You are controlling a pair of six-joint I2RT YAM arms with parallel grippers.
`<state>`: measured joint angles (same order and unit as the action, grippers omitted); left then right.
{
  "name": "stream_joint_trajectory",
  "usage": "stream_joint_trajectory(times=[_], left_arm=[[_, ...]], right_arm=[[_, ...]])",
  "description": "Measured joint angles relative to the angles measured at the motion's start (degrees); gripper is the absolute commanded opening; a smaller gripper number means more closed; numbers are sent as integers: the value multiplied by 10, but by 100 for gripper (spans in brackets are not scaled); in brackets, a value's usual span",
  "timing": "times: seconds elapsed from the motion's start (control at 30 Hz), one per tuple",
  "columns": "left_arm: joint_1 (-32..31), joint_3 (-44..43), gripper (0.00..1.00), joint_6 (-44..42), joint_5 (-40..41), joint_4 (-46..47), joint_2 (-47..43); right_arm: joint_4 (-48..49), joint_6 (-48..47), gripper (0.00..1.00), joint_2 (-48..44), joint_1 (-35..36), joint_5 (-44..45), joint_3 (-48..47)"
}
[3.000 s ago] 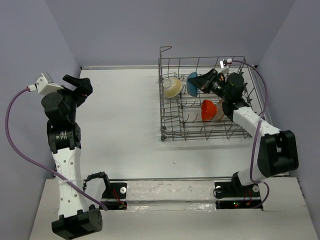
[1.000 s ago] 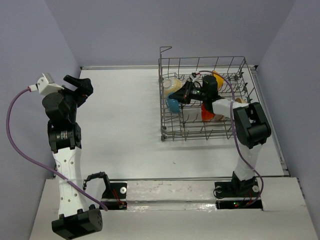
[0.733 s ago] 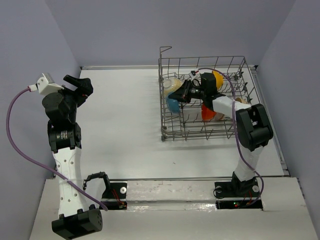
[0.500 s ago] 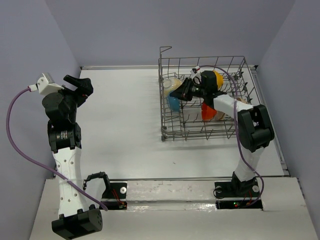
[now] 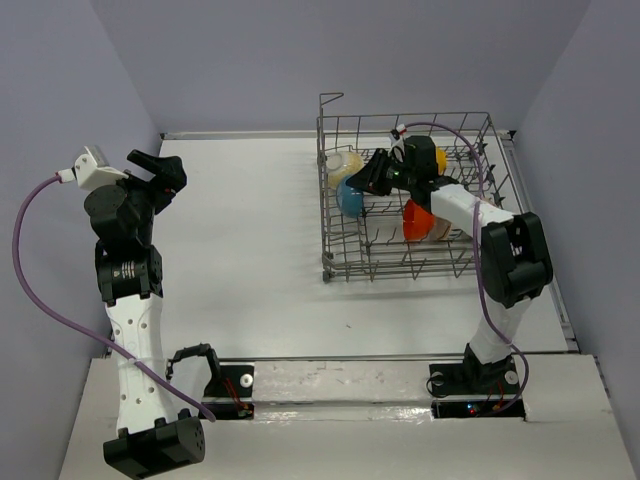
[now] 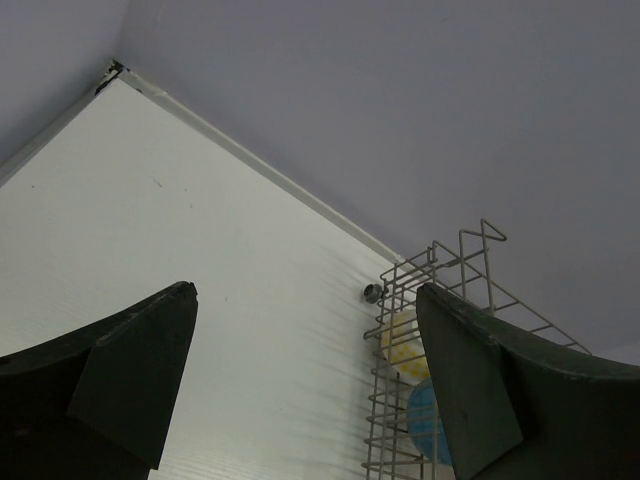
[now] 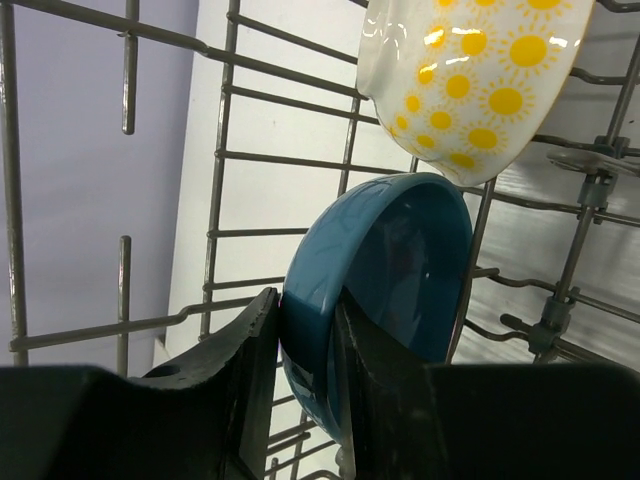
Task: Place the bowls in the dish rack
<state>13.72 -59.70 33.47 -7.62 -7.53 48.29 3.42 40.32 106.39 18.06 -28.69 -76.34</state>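
The grey wire dish rack stands at the back right of the table. My right gripper is inside it, opening around the rim of the blue bowl, which stands on edge among the tines at the rack's left side. In the right wrist view my gripper is letting go of the blue bowl, just below the flower-pattern bowl. The flower-pattern bowl leans in the back left corner. The orange-red bowl sits mid-rack and the yellow-tan bowl shows behind the wrist. I cannot make out the plain white bowl. My left gripper is open and empty, raised at the far left.
The left wrist view shows the open left gripper high over the white table, with the rack's corner, flower-pattern bowl and blue bowl far off. The right arm's cable loops over the rack.
My right gripper carried the blue bowl from the rack's back middle to its left side, then shifted it slightly back toward the flower-pattern bowl. The left arm has not moved.
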Motion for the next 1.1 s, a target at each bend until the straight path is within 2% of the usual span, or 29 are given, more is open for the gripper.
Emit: stream_joint_trajectory(times=[0.6,1.1], left_arm=[[0,0,99,2,-8,1,3],[0,0,99,3,-9,5,3]], right_arm=[[-105,-87,34,-18,8,56,-34],[-185,-152,36,-46,40,158,-47]])
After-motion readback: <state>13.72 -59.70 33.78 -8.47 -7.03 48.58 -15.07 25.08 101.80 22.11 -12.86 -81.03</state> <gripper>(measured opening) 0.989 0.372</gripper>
